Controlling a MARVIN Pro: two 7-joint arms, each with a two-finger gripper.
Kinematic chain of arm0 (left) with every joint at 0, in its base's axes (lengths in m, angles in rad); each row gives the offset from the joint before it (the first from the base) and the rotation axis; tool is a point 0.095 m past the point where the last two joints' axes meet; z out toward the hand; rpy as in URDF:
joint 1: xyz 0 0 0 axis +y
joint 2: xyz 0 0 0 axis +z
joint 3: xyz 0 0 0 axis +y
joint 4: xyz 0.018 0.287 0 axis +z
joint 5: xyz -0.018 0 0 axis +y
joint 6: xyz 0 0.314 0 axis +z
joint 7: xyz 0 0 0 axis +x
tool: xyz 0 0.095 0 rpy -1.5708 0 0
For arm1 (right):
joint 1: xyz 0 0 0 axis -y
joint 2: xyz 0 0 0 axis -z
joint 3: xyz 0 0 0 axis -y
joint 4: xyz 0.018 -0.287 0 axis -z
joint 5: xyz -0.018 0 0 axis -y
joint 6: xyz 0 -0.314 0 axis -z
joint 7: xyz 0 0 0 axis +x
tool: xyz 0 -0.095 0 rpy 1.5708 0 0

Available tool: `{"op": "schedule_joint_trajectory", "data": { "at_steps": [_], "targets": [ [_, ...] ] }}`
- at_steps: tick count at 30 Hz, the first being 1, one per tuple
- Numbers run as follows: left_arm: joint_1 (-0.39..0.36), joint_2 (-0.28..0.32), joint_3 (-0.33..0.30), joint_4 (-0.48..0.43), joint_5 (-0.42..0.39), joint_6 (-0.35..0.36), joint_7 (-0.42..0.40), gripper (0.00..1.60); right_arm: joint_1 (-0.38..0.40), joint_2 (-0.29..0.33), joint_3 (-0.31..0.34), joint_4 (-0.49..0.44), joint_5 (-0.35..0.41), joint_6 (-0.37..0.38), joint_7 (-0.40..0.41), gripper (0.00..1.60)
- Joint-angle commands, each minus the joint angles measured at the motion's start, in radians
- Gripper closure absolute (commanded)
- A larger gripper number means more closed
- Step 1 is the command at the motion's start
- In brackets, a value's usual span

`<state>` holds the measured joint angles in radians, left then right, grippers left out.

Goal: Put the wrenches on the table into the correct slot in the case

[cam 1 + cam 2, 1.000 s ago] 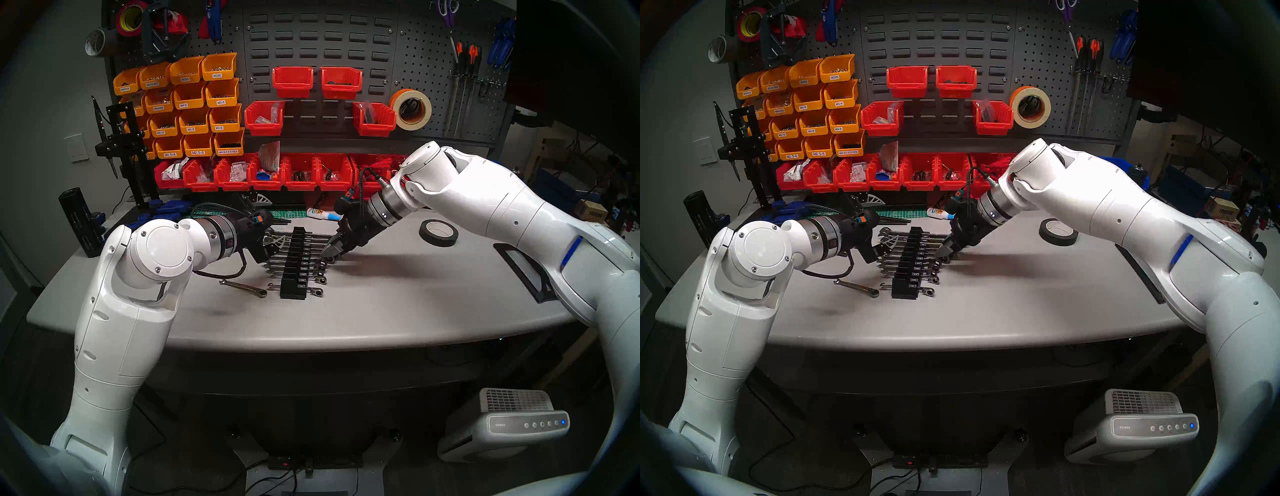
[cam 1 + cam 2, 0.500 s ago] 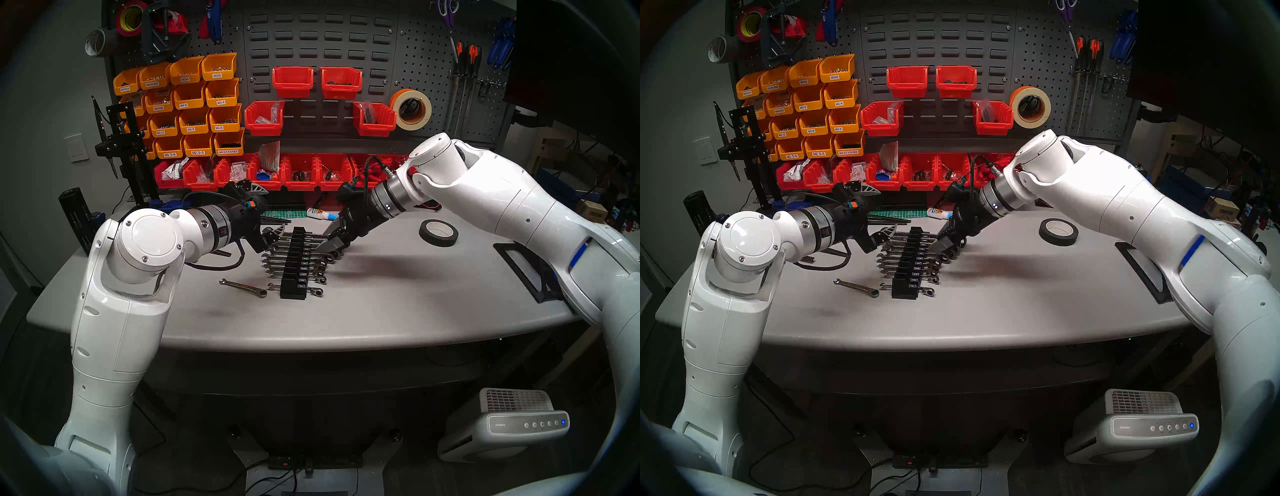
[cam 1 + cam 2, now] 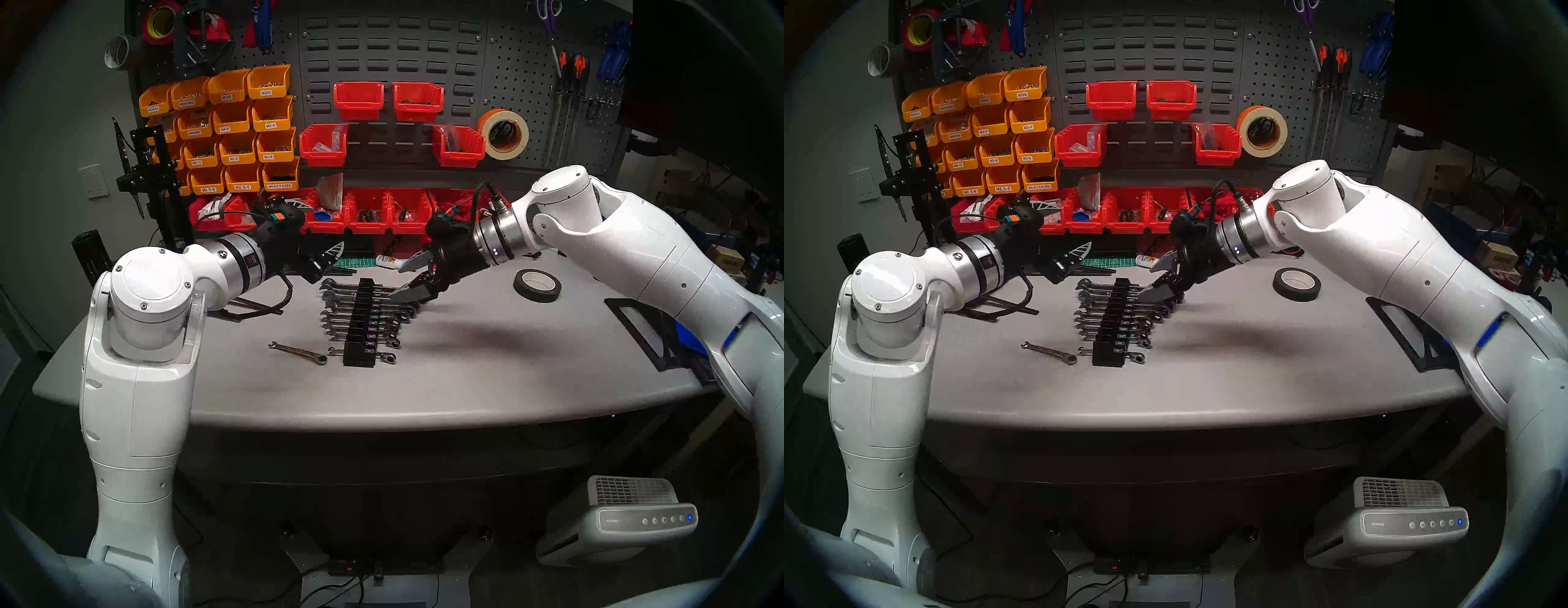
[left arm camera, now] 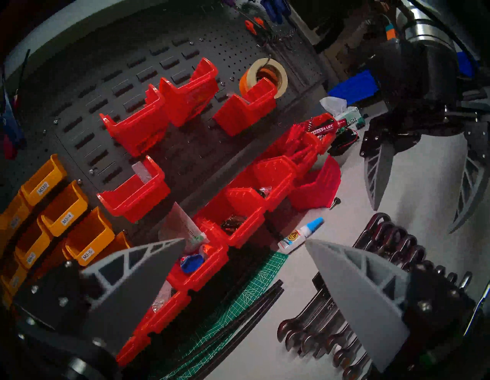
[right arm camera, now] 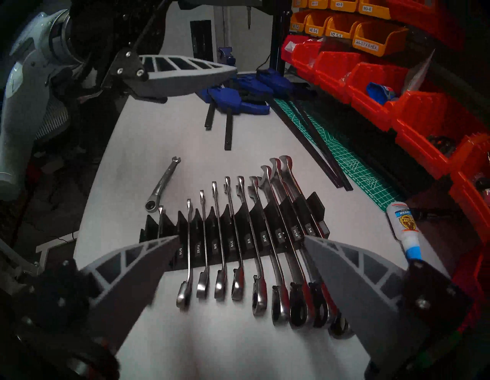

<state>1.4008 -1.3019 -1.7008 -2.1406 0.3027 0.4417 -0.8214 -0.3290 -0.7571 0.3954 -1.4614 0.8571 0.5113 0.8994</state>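
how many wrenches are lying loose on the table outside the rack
1: the loose wrench lies flat on the table, just left of the rack at its near end. No other shows, though the arms could hide one.

We read white size labels 3/8, 7/16, 1/2, 5/8 and 3/4 on the black case [image 5: 267, 233]. Yellow bins [image 3: 237, 127] carry tags M3X6, M3-4, M2.5-5 and M4-0.7 X 6 HEX. The grey air purifier [image 3: 628, 520] below the counter says "coway"; a red marker [image 4: 327, 128] reads "MARKS A LOT".
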Motion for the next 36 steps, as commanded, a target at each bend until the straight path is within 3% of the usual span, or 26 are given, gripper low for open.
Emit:
{"op": "schedule_joint_trajectory", "data": {
  "at_steps": [1, 5, 7, 10, 14, 28, 36],
  "targets": [
    [-0.002, -0.087, -0.04, -0.037, -0.065, -0.007, 0.042, 0.0, -0.065, 0.108, 0.078, -0.083, 0.039, -0.098, -0.049, 0.0],
    [0.004, -0.106, -0.048, -0.031, -0.084, -0.013, 0.056, 0.0, -0.128, 0.178, 0.109, -0.15, 0.089, -0.183, -0.106, 0.0],
    [0.004, -0.099, -0.049, -0.027, -0.082, -0.015, 0.052, 0.0, -0.143, 0.169, 0.125, -0.147, 0.083, -0.183, -0.115, 0.0],
    [0.003, -0.132, -0.052, -0.019, -0.095, -0.036, 0.082, 0.0, -0.194, 0.206, 0.132, -0.2, 0.122, -0.278, -0.182, 0.0],
    [-0.001, -0.142, -0.052, -0.022, -0.103, -0.039, 0.088, 0.0, -0.201, 0.194, 0.127, -0.213, 0.117, -0.302, -0.208, 0.0],
    [-0.019, -0.165, -0.069, 0.01, -0.118, -0.057, 0.12, 0.0, -0.185, 0.114, 0.107, -0.182, 0.111, -0.281, -0.244, 0.0],
    [-0.022, -0.166, -0.07, 0.004, -0.124, -0.053, 0.115, 0.0, -0.136, 0.009, 0.058, -0.164, 0.075, -0.194, -0.224, 0.0]
  ]
}}
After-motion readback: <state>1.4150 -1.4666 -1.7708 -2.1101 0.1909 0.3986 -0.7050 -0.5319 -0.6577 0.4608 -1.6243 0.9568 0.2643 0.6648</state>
